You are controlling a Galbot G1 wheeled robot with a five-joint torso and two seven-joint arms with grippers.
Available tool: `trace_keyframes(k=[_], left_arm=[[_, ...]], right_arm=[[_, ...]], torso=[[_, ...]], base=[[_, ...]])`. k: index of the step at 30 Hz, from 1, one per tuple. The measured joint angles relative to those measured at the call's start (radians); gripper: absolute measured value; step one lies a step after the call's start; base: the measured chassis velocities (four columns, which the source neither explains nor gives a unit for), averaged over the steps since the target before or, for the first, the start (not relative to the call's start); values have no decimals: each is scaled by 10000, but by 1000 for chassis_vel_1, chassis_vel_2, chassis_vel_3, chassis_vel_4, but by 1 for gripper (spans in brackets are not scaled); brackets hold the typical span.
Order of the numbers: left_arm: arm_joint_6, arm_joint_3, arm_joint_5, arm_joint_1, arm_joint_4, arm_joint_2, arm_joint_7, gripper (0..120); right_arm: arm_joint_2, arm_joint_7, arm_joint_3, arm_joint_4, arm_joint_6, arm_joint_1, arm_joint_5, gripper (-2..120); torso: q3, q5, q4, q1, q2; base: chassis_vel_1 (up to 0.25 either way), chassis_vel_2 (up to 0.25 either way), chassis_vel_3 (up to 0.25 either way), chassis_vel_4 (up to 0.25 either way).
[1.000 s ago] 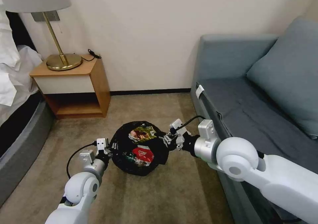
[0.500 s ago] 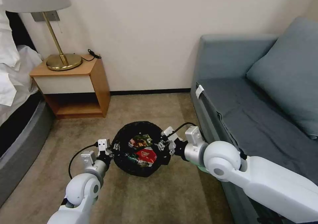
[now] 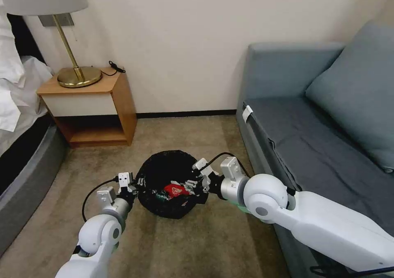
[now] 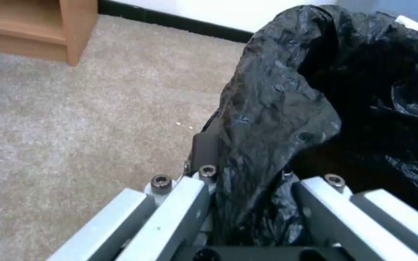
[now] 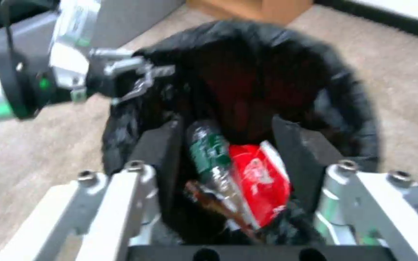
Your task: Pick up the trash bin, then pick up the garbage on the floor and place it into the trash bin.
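both arms reach forward and down, elbows near the robot and wrists angled in toward each other. the left gripper (image 3: 137, 186) is clamped on the left side of the trash bin (image 3: 164, 169) rim. the right gripper (image 3: 192, 184), fingers spread, sits at the bin's right rim.

The round trash bin's white base (image 3: 170, 212) is hidden under its glossy black liner bag (image 3: 164, 169). The red-and-white packet (image 5: 257, 177) and green-labelled clear bottle (image 5: 207, 152) inside are motion-blurred.
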Motion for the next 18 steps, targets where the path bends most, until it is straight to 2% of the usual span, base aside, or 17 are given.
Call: trace_keyframes(k=[2,3,6,7,9,13,14,15,16,18], left_arm=[[1,-92,-78,-6,52,6,-76,4],[1,-92,-78,-6,52,6,-76,4],[156,-184,-230,3,72,-35,-380,4],[156,-184,-230,3,72,-35,-380,4],[326,-236,-247,39,-3,-177,-601,4],[398,-290,-253,79,-74,-267,-702,4],[471,-406,-257,168,-129,-354,-796,4],[490,-466,-267,204,-135,-371,-831,4],[490,-466,-267,204,-135,-371,-831,4],[564,-590,-350,259,-171,-397,-949,4]], right_arm=[[-175,-25,453,47,37,-182,-209,65],[-175,-25,453,47,37,-182,-209,65],[-665,21,1454,247,262,-668,-864,80],[-665,21,1454,247,262,-668,-864,80],[-1033,306,2446,510,440,-1238,-1517,91],[-1237,447,3150,715,558,-1713,-1950,97],[-1481,459,4318,926,801,-2582,-2875,99],[-1568,416,4800,1003,936,-2994,-3332,100],[-1568,416,4800,1003,936,-2994,-3332,100],[-1617,498,5676,1174,1177,-3723,-3934,100]], torso=[[0,0,0,0,0],[0,0,0,0,0],[0,3,0,0,0],[0,3,0,0,0],[0,1,0,0,0],[0,3,-1,0,0],[-1,1,-2,0,1],[0,2,-4,0,0],[0,2,-4,0,0],[-1,3,-3,0,0]], base=[[0,0,0,0],[0,0,0,0],[0,0,0,0],[0,0,0,0],[0,0,0,0],[0,0,0,0],[0,0,0,0],[0,0,0,0],[0,0,0,0],[0,0,0,0]])
